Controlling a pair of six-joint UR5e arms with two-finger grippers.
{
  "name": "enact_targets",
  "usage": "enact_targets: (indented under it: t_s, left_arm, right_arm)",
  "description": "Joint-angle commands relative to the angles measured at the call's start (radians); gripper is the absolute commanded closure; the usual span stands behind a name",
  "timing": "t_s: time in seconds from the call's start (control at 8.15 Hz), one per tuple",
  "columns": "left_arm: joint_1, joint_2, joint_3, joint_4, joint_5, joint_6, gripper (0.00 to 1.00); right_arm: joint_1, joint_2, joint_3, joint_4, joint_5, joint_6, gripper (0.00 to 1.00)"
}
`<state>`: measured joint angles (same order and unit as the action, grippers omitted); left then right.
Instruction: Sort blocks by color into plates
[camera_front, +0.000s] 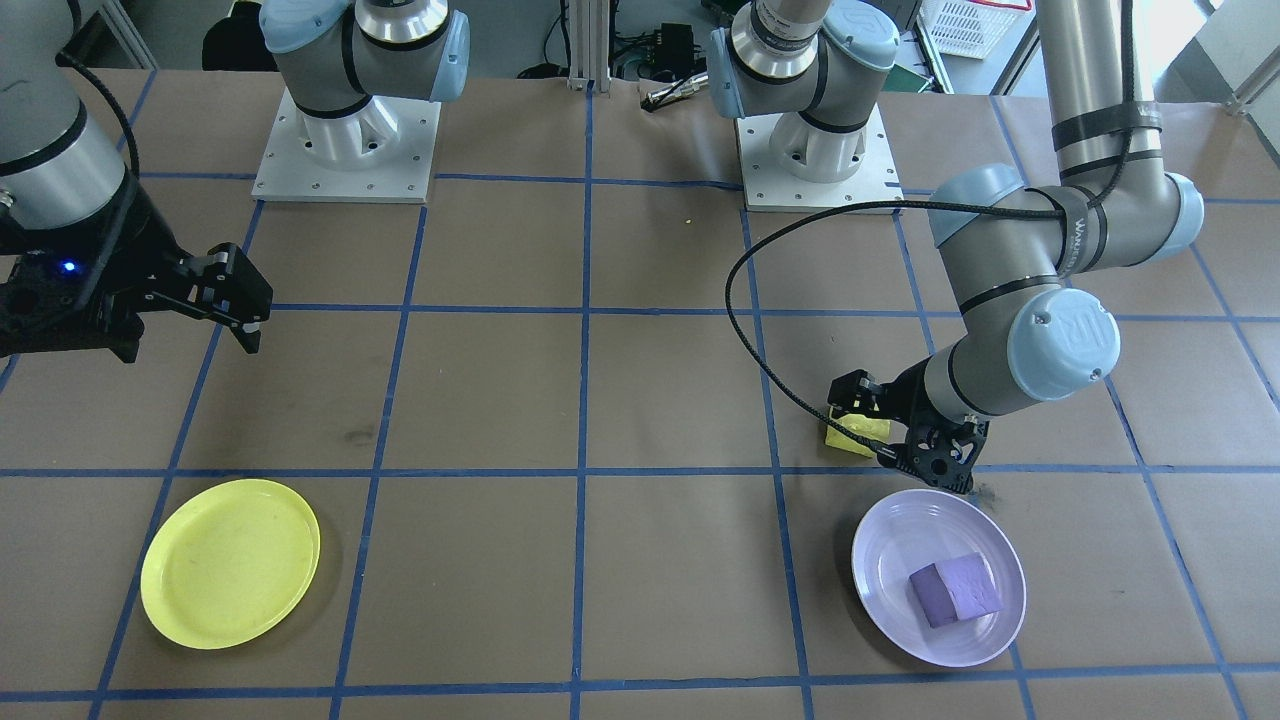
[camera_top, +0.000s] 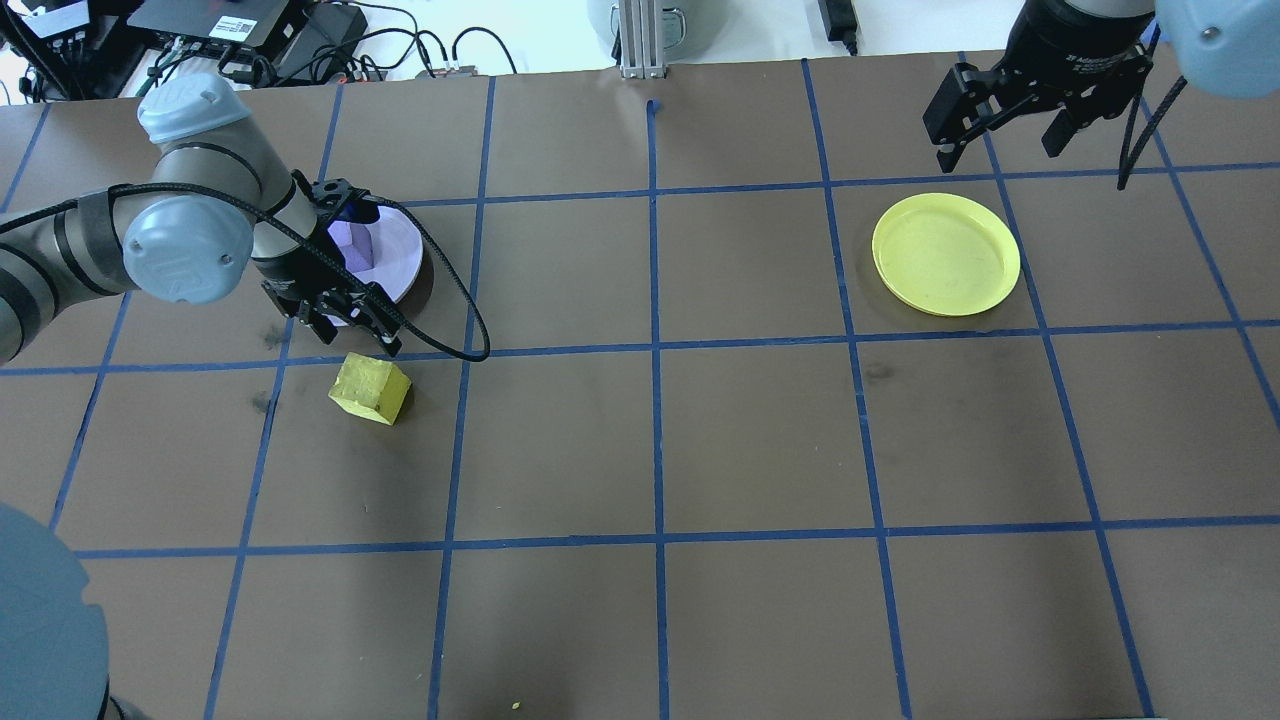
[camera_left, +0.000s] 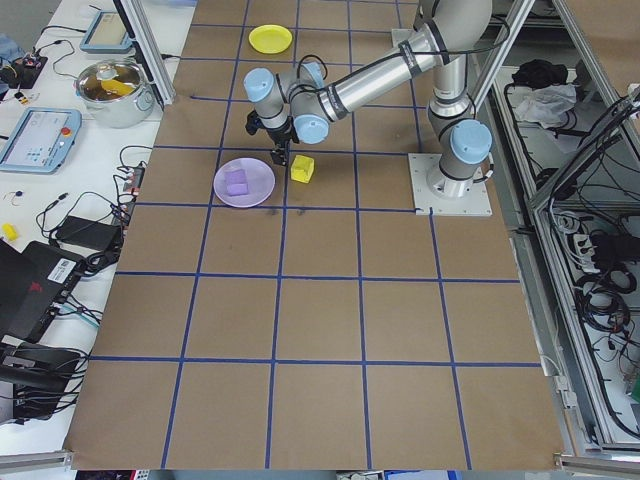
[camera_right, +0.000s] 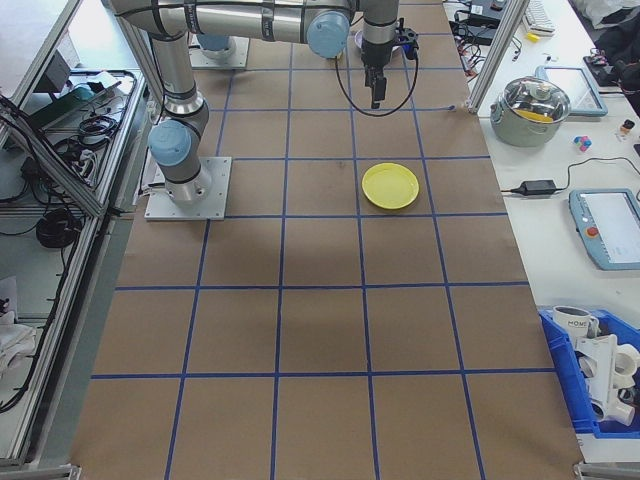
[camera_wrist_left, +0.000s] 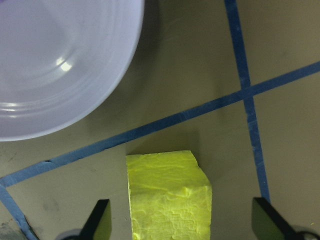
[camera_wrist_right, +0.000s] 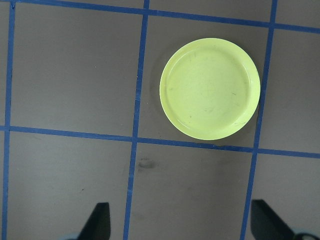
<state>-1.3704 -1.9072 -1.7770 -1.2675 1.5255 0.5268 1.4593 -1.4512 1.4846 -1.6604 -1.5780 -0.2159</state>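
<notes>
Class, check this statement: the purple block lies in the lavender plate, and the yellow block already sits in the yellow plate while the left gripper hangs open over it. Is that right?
Not quite. The yellow block lies on the brown table, beside the lavender plate; the overhead exterior view shows the yellow plate empty. The rest stands: the purple block lies in the lavender plate, and the left gripper hangs open over the yellow block.

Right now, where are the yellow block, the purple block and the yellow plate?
yellow block (camera_top: 370, 388): overhead exterior view, top face.
purple block (camera_front: 955, 589): exterior front-facing view, top face, inside the lavender plate.
yellow plate (camera_front: 230, 563): exterior front-facing view, bare centre.
</notes>
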Motion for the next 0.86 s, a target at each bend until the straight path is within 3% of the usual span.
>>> enact_targets:
  t_s: [0.0, 0.74]
  left_arm:
    - [0.005, -0.009, -0.031, 0.000, 0.001, -0.054, 0.00]
    - [0.005, -0.062, -0.108, 0.056, 0.007, -0.044, 0.00]
  right_arm:
    - [-0.001, -0.001, 0.005, -0.002, -0.003, 0.001, 0.00]
    - [-0.001, 0.000, 0.005, -0.002, 0.001, 0.003, 0.00]
